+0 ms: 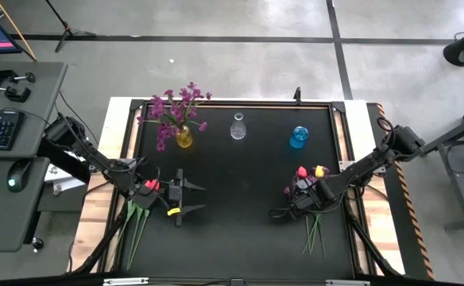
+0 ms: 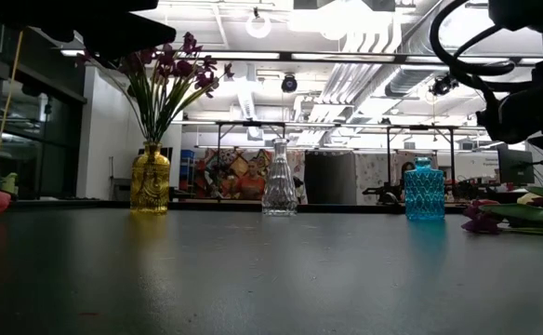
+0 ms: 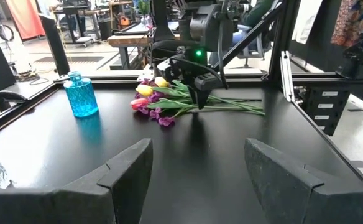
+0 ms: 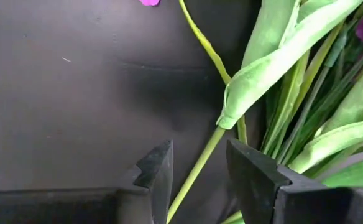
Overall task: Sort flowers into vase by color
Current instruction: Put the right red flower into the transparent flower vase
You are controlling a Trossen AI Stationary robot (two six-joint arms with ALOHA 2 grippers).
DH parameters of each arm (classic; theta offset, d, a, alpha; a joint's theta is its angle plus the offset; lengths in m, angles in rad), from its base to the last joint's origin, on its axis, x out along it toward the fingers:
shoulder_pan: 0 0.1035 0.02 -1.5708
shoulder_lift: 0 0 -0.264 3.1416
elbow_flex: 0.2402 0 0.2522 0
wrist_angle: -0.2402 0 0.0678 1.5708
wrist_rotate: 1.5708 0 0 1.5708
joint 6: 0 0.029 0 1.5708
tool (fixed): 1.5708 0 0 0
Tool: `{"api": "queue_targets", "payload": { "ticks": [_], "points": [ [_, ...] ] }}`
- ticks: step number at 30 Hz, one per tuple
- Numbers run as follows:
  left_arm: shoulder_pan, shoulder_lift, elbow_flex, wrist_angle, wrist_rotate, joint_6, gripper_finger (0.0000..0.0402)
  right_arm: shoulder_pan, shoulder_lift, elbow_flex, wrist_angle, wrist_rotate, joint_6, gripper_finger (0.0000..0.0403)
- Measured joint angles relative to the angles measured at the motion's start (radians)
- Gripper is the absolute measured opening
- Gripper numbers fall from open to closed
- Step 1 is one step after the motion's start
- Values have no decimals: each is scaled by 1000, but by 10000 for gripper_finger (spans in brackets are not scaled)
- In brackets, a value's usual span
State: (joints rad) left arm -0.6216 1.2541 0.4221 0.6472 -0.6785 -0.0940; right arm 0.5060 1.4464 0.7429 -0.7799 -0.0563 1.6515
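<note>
Right gripper [image 1: 302, 193] is sitting low over the flower bundle [image 1: 311, 208] at the 4 o'clock part of the black tabletop [image 1: 240, 230], fingers parted narrowly, with one thin green stem [image 4: 197, 169] running up between them; whether the pads are touching it cannot be told. Leaves [image 4: 275, 56] and more stems are crowding just beside the finger [image 4: 256, 174] on the bundle side. Red and yellow tulip heads [image 1: 310, 171] and purple blooms [image 3: 160, 115] are lying at the gripper's 12 o'clock end, stems trailing toward 6 o'clock. Left gripper [image 1: 186, 199] is waiting at the 8 o'clock part, fingers spread wide and holding nothing, beside a red tulip [image 1: 151, 185] lying on the tabletop. Along the 12 o'clock edge are standing a yellow vase [image 1: 183, 138] carrying purple sprays [image 1: 172, 107], a clear vase [image 1: 237, 128] and a blue vase [image 1: 298, 137].
</note>
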Motion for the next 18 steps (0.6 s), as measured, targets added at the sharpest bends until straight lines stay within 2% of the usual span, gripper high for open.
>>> {"api": "queue_targets", "payload": {
  "ticks": [6, 12, 18],
  "points": [
    [0, 0, 0, -2, 0, 0, 241, 0, 6, 0, 0, 11, 16, 138],
    [0, 0, 0, -5, 0, -1, 241, 0, 74, 1, 2, -32, 15, 138],
    [1, 0, 0, -4, 0, -5, 241, -2, 113, 5, 9, -14, -14, 138]
  ]
}}
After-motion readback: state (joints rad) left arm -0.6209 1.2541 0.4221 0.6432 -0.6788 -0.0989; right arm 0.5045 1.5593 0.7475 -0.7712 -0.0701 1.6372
